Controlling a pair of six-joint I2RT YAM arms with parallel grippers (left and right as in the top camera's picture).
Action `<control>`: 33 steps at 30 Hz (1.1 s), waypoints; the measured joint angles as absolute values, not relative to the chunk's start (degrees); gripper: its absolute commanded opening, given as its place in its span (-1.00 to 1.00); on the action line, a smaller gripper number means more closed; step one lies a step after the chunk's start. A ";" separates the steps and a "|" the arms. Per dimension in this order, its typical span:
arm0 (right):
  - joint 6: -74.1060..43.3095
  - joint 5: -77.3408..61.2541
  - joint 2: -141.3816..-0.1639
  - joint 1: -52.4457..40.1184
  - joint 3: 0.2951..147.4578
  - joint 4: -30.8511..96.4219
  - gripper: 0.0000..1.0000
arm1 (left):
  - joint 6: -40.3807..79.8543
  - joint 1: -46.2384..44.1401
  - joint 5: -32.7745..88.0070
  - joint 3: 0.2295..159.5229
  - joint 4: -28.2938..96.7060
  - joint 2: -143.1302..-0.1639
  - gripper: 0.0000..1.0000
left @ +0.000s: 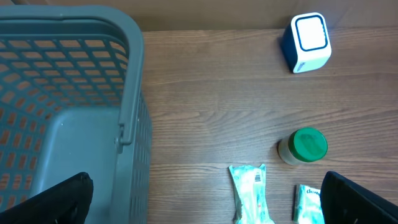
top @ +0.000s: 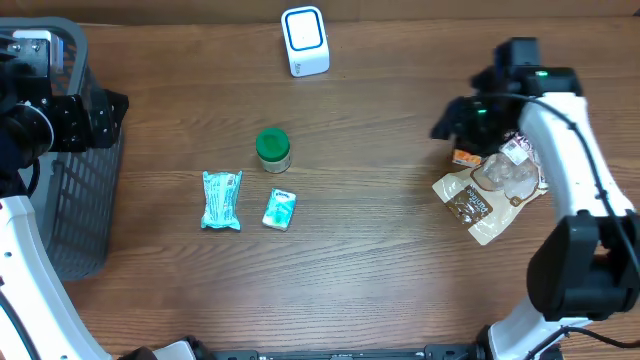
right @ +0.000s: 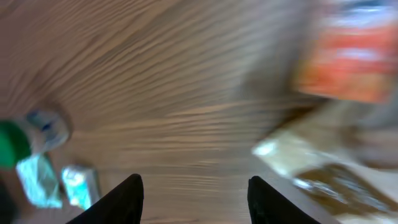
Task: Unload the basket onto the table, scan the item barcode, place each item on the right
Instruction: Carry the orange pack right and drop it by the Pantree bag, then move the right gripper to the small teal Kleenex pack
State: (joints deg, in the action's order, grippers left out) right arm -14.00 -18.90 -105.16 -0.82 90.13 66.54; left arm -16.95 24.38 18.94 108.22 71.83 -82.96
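Observation:
A white and blue scanner (top: 305, 41) stands at the back middle of the table, also in the left wrist view (left: 308, 42). A green-lidded jar (top: 272, 149), a long teal packet (top: 221, 199) and a small teal packet (top: 280, 210) lie mid-table. At the right lie an orange packet (top: 465, 157), a clear bag (top: 508, 172) and a tan pouch (top: 482, 207). My right gripper (top: 448, 120) hovers just left of that pile, open with nothing between its fingers (right: 194, 179). My left gripper (top: 112, 108) stands wide open by the basket's rim, holding nothing (left: 205, 177).
A grey mesh basket (top: 70, 160) takes up the left edge of the table; its wall (left: 134, 112) lies under my left gripper. The right wrist view is blurred; the orange packet (right: 348, 62) and tan pouch (right: 323, 171) show at its right.

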 measured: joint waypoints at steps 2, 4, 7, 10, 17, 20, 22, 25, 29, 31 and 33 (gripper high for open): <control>-14.37 -20.29 -105.16 -5.43 89.12 64.66 0.09 | -16.95 24.38 18.94 108.22 71.85 -82.96 0.99; -15.57 -21.04 -105.16 -10.02 87.64 62.02 0.08 | -16.95 24.38 18.94 108.22 71.85 -82.96 0.98; -18.61 -21.87 -105.16 -17.67 84.82 56.77 0.07 | -16.95 24.38 18.94 108.22 71.85 -82.96 0.99; -22.61 -22.26 -105.16 -25.78 82.21 50.04 0.02 | -16.95 24.38 18.94 108.22 71.85 -82.96 0.99; -32.73 -17.19 -105.56 -41.17 80.75 38.94 -0.06 | -16.95 24.38 18.94 108.22 71.94 -82.96 0.99; -36.10 -13.26 -106.78 -45.69 80.75 34.06 -0.06 | -16.95 24.38 18.96 108.22 72.03 -82.96 0.99; -37.54 -11.38 -108.62 -48.14 80.73 30.11 -0.06 | -16.95 24.38 18.94 108.22 72.05 -82.96 0.99; -38.74 -9.82 -111.59 -50.46 80.73 26.44 -0.05 | -16.95 24.38 18.94 108.22 72.03 -82.96 0.99; -39.53 -8.73 -115.94 -52.64 80.64 24.25 -0.03 | -16.95 24.38 18.94 108.22 72.03 -82.96 0.99; -39.64 -8.58 -117.32 -52.99 80.55 24.75 -0.02 | -16.95 24.38 18.94 108.22 72.03 -82.96 0.99; -39.86 -8.29 -118.26 -52.90 80.53 26.28 0.03 | -16.95 24.38 18.94 108.22 72.03 -82.96 0.99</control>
